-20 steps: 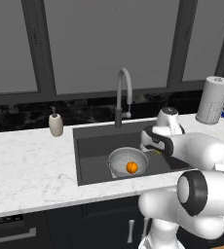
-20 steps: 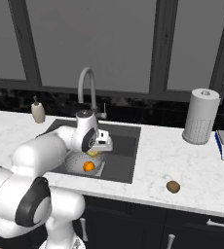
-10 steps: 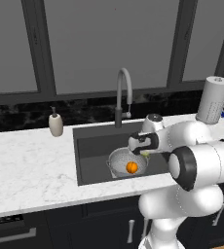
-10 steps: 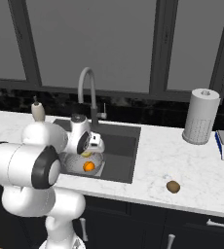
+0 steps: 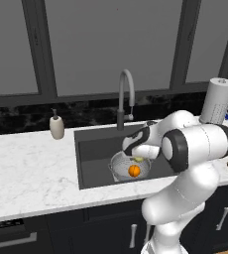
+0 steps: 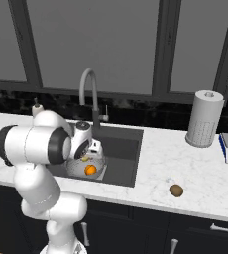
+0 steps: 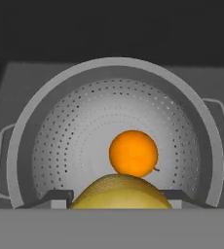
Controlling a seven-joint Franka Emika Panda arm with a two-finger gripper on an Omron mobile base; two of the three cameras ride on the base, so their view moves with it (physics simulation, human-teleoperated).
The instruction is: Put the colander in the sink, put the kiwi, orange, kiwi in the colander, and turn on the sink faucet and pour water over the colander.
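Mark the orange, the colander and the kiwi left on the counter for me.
orange (image 7: 133, 153), hand view: middle of the fruit.
colander (image 7: 75, 141), hand view: perforated inner wall.
kiwi on the counter (image 6: 176, 190), right base view: middle of the brown fruit.

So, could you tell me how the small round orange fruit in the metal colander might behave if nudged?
The bright round orange fruit would probably roll, being smooth and spherical. The shiny perforated metal colander curves up around it, so it should settle back toward the bottom.
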